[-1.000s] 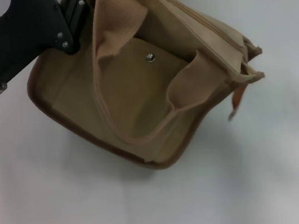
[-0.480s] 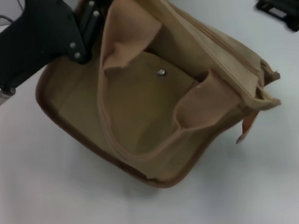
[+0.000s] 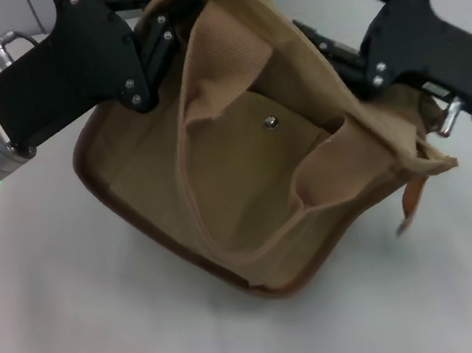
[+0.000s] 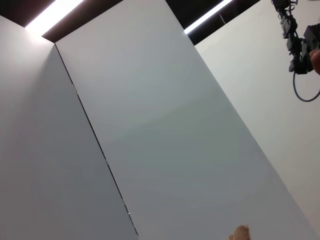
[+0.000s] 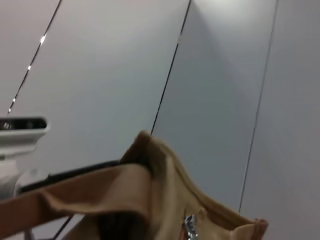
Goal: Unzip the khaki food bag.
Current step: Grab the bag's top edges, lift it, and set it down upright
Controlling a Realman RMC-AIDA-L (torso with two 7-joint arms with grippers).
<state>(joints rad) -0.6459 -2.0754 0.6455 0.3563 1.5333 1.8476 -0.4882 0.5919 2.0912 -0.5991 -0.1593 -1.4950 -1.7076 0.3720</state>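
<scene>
The khaki food bag (image 3: 246, 184) hangs tilted over the white table (image 3: 82, 333), its front pocket with the metal snap (image 3: 270, 122) facing up towards me. One wide strap handle (image 3: 320, 173) droops over the pocket. My left gripper (image 3: 162, 29) is shut on the bag's top at its far left end. My right gripper (image 3: 323, 44) is pressed against the bag's top on the right. The right wrist view shows the bag's top edge (image 5: 150, 185) and the silver zipper pull (image 5: 190, 226) close by. A scrap of the bag (image 4: 240, 233) shows in the left wrist view.
A brown tab (image 3: 412, 194) hangs from the bag's right end. White table surface lies in front of and left of the bag. Grey wall panels (image 4: 150, 125) fill the wrist views.
My right arm has come in from the right and reached the bag's top. My left gripper and the bag have shifted right and towards me.
</scene>
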